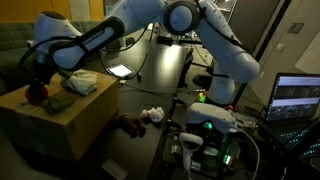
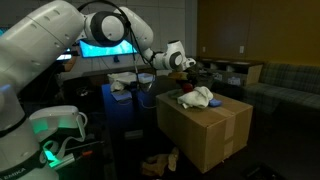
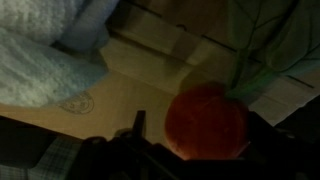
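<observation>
**A:** Why does the arm stoop so low over that corner?

**B:** I'd say because of the small round red fruit (image 3: 205, 120). It sits on the table (image 1: 70, 130), which here is a brown cardboard box with folded flaps. The fruit is close to one end of the top, so the black pincer (image 1: 38, 78) hangs above it, pointing down at a slant.

**A:** And the fruit lies loose there?

**B:** It seems so. It rests on a flat flap. A crumpled pale white-blue cloth (image 3: 45, 55) lies near it on one side and its green leaves (image 3: 280, 50) on the other. Neither covers it, and I judge that's why an approach from above works.

**A:** What about the pincer (image 3: 195, 135) itself?

**B:** In the wrist view it looks spread. One dark finger (image 3: 140, 120) stands just beside the ball with a gap between them. The other side is lost in shadow past the fruit's far edge, so the fruit sits between the jaws, not yet pinched. The picture is dim, so I can't tell whether anything touches.

**A:** Do the outside cameras help?

**B:** A little. In an exterior view the white cloth (image 2: 198, 97) shows on the table, and the red fruit can be made out too, under the pincer.
</observation>
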`<control>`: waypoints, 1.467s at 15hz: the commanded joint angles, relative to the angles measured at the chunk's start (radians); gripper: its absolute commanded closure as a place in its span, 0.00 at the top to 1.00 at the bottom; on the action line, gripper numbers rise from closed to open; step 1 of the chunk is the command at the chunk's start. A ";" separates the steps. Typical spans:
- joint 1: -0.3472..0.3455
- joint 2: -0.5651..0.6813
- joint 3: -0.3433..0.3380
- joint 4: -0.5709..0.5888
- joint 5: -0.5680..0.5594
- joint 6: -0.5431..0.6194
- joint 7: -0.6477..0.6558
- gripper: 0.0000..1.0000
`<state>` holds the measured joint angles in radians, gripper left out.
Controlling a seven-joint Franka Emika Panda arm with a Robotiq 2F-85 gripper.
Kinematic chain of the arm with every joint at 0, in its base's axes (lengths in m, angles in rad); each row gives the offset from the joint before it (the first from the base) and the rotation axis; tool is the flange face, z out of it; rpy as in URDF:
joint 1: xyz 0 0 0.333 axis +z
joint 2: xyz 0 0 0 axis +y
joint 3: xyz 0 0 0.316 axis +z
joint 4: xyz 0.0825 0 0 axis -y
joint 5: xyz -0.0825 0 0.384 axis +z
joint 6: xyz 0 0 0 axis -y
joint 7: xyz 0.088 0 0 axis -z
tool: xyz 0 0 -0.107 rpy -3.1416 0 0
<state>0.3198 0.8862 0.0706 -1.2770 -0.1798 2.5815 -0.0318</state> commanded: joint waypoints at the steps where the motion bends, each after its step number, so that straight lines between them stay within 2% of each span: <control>1: -0.014 0.045 0.006 0.068 0.007 0.027 -0.012 1.00; 5: -0.024 0.071 0.008 0.091 0.011 0.017 -0.017 1.00; 6: -0.029 0.076 0.013 0.097 0.015 0.008 -0.021 0.75; 7: -0.032 0.077 0.016 0.097 0.015 0.004 -0.028 0.74; 15: -0.056 0.042 0.068 0.066 0.044 -0.064 -0.069 0.13; 18: -0.085 -0.002 0.126 0.026 0.082 -0.158 -0.133 0.06; 19: -0.094 -0.025 0.144 0.002 0.099 -0.193 -0.157 0.09; 22: -0.123 -0.101 0.197 -0.089 0.119 -0.282 -0.190 0.08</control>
<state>0.2323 0.8842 0.2127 -1.2450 -0.0992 2.3707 -0.1658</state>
